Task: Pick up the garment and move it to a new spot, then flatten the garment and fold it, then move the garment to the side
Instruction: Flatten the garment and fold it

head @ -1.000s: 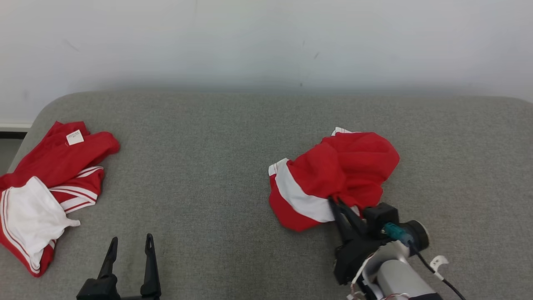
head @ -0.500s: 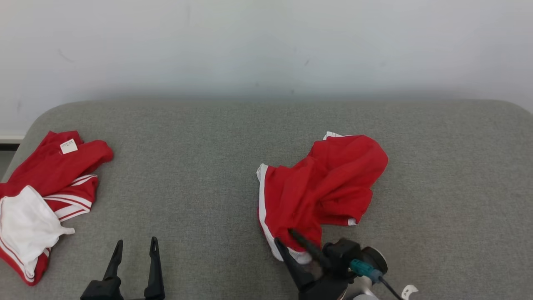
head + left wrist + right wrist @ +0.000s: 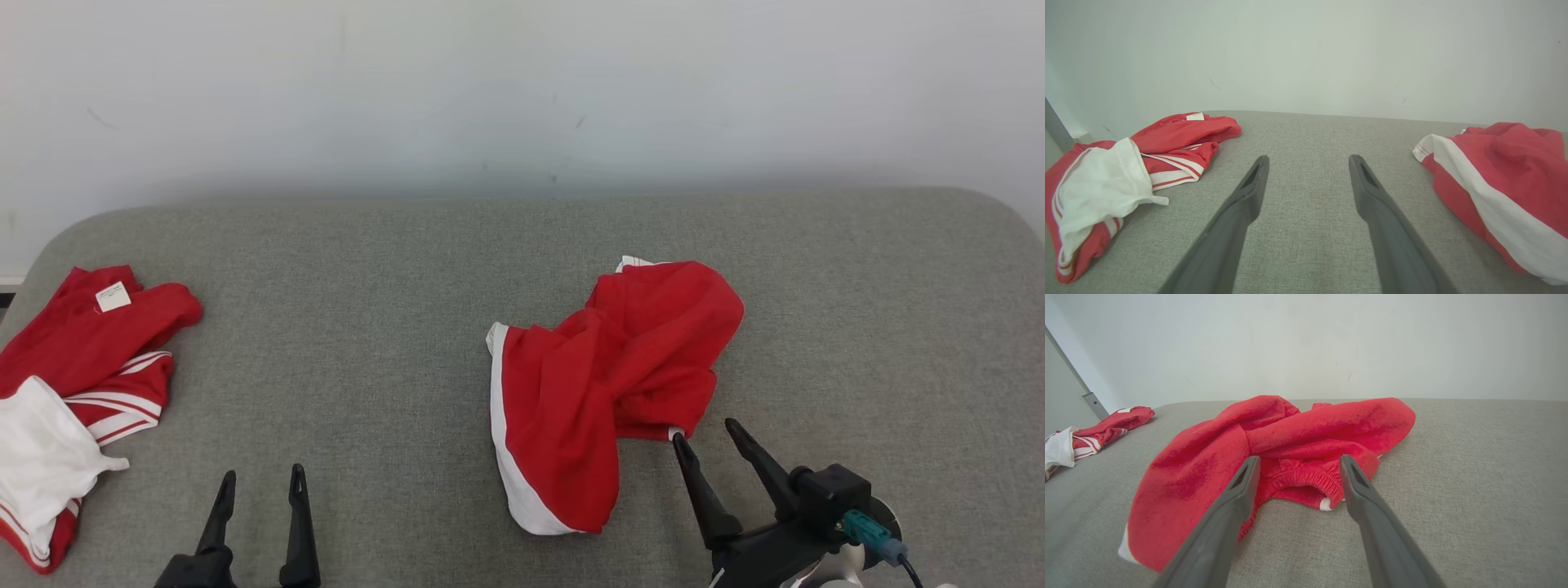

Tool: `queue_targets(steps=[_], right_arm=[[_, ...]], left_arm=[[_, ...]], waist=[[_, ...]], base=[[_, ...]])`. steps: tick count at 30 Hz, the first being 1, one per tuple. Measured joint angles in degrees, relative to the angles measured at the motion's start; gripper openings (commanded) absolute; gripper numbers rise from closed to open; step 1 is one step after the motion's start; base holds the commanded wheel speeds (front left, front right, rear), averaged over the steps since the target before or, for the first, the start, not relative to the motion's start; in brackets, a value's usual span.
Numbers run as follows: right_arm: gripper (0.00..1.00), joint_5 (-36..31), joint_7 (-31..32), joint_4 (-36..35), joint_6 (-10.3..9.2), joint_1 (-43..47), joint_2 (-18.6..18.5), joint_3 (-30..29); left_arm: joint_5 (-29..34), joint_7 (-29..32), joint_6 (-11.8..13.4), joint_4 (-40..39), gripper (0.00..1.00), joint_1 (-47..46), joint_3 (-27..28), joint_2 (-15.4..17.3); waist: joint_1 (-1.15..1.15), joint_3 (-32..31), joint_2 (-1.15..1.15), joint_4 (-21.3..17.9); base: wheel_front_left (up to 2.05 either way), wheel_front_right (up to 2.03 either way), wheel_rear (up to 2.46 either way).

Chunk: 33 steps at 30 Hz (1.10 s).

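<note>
The garment (image 3: 608, 376) is red with a white band along one edge, lying crumpled right of the middle of the grey padded surface (image 3: 392, 327). It also shows in the left wrist view (image 3: 1502, 179) and the right wrist view (image 3: 1274, 445). My right gripper (image 3: 704, 434) stands open just off the garment's near right edge, its left fingertip close to the elastic hem, with nothing between the fingers (image 3: 1241, 490). My left gripper (image 3: 261, 478) is open at the lower left, well apart from the garment, fingers (image 3: 1249, 192) over bare fabric.
A second red and white garment (image 3: 73, 384) lies bunched at the surface's left edge, also seen in the left wrist view (image 3: 1126, 175). A pale wall (image 3: 522, 90) runs behind the surface. Bare grey surface lies between the two garments and to the right.
My right gripper has opened and let go of the garment, which now lies spread lower on the surface. The gripper has drawn back to its right edge. The head camera has shifted slightly.
</note>
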Motion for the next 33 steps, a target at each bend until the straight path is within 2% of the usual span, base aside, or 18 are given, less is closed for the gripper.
queue_targets(steps=[9,18,19,20,25,28,33], right_arm=[[1.0,-2.7,1.1,6.9,0.0,-5.4,-0.6,-3.2],[1.0,-4.4,2.4,20.8,0.0,-10.6,-0.7,-2.2],[0.81,-4.4,2.1,22.1,0.0,-11.3,-0.7,-1.8],[0.0,-4.4,1.8,23.2,0.0,-12.1,-0.5,-1.5],[0.0,-4.4,0.6,27.0,0.01,-15.9,-0.8,-1.3],[0.0,-4.4,0.3,27.1,0.01,-17.7,-3.7,-2.4],[0.0,-4.9,0.1,27.6,0.01,-20.4,-10.8,-4.0]], left_arm=[[0.4,0.0,-0.4,0.1,1.0,-0.6,-0.7,-0.2],[0.5,0.0,-0.6,0.5,1.0,-1.8,-0.7,-0.5],[0.5,0.0,-0.6,0.6,1.0,-1.8,-0.6,-0.5],[0.5,0.0,-0.8,0.7,1.0,-1.9,-0.5,-0.5],[0.5,0.0,-0.8,0.9,1.0,-2.5,-0.5,-0.8],[0.7,0.0,-1.0,1.2,1.0,-2.5,-0.5,-1.0],[0.9,0.0,-1.6,1.6,1.0,-2.8,-1.0,-1.4]], waist=[[0.0,0.6,0.0,1.3],[0.0,2.6,0.0,4.1],[0.0,2.9,0.0,4.3],[0.0,3.1,0.0,4.4],[0.01,3.7,0.01,4.8],[0.0,3.2,0.0,4.8],[0.0,2.8,0.0,5.5]], base=[[0.0,0.0,0.0],[0.0,0.0,0.0],[0.0,0.0,0.0],[0.0,0.0,0.0],[0.0,0.0,0.0],[0.0,0.0,0.0],[0.0,0.0,0.0]])
